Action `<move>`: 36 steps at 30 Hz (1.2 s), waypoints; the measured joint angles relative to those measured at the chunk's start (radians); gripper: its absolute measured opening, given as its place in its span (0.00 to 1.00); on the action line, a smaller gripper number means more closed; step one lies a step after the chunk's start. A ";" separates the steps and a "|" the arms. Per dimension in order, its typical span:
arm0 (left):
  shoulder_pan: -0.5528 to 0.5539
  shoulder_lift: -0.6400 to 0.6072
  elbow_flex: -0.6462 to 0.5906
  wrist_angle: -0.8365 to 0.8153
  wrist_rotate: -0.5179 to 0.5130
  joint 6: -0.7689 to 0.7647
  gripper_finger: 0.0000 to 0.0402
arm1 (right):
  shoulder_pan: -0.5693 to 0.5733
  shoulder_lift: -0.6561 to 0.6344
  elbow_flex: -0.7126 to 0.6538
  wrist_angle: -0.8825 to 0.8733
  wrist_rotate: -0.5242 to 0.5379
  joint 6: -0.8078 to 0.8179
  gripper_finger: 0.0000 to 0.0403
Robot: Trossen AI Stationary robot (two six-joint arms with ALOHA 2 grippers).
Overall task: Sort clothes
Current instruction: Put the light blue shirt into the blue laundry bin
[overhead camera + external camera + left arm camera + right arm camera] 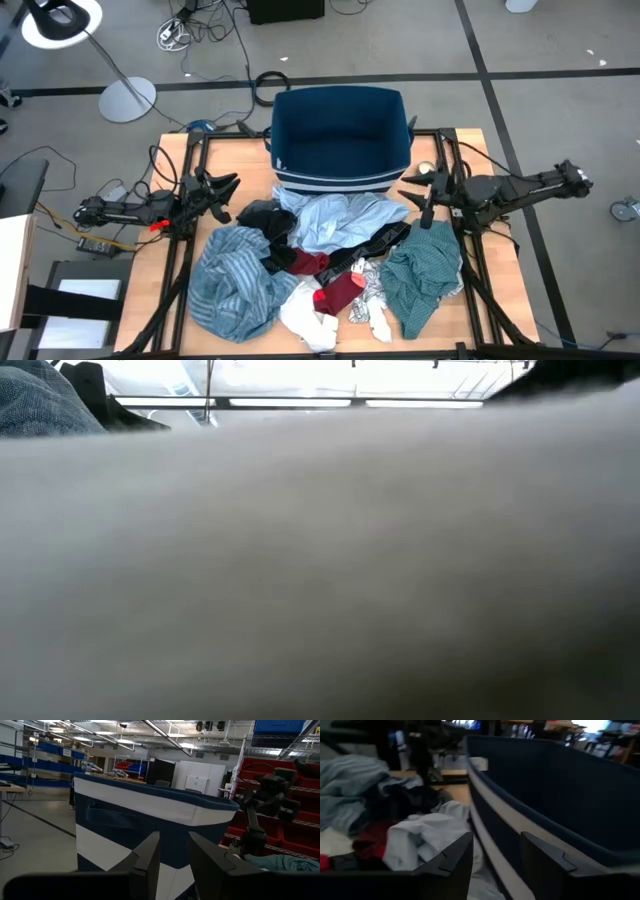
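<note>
Wooden bench (pixel 160 300) holds a soft heap of mixed clothes (pixel 320 265) before the dark blue cloth bin (pixel 340 135) | left gripper (pixel 228 196), right gripper (pixel 415 195): jaws apart, empty | tip: pinch one top garment only, lift slowly.

1. My low view is almost wholly blocked by a blurred grey mass; I cannot tell what it is.
2. The bin (pixel 150 820) hides its own inside from my left wrist view.
3. The black garment (pixel 268 218) lies on top of the pile.

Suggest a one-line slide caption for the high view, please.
Both open grippers, left gripper and right gripper, flank unsorted clothes before an empty bin.
</note>
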 joint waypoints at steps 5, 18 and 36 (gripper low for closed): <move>0.000 0.000 0.000 0.000 0.000 0.000 0.26 | 0.045 0.175 0.062 -0.003 -0.010 -0.005 0.40; 0.000 0.000 0.000 0.000 0.000 0.000 0.26 | 0.037 0.659 0.376 -0.175 -0.111 0.175 0.49; 0.000 0.000 0.000 0.000 0.000 0.000 0.26 | -0.053 1.136 0.720 -0.293 -0.265 -0.095 0.77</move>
